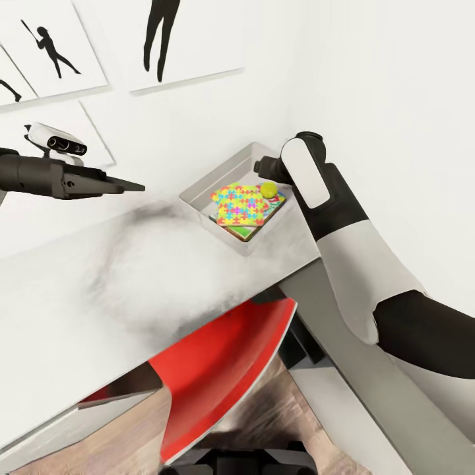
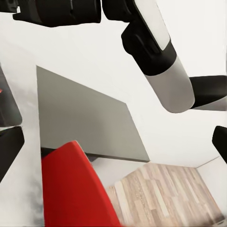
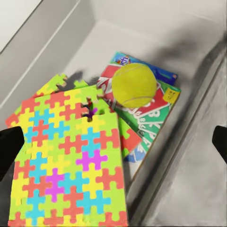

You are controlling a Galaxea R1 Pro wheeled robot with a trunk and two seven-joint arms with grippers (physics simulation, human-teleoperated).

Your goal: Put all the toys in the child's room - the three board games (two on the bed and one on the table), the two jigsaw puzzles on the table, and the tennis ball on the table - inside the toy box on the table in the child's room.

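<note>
The pale grey toy box [image 1: 198, 196] sits at the table's far corner against the wall. Inside it the two jigsaw puzzles [image 1: 241, 204] lie stacked over board games [image 3: 150, 124], a red-and-green cover with a blue box edge [image 3: 163, 72] behind it. The tennis ball [image 3: 134, 85] rests on the games beside the puzzles [image 3: 71, 161]. My right gripper [image 3: 113, 144] hovers open just above the box contents, holding nothing. Away to the left, my left gripper [image 1: 132, 186] hangs above the table top [image 1: 99, 297], open and empty [image 2: 116, 146].
A red chair [image 1: 224, 369] is tucked under the table's front edge. The lower dark grey table section [image 1: 369, 389] runs along the right, under my right arm [image 1: 343, 251]. White walls with silhouette pictures [image 1: 53, 46] close off the back. Wood floor [image 2: 161, 194] lies below.
</note>
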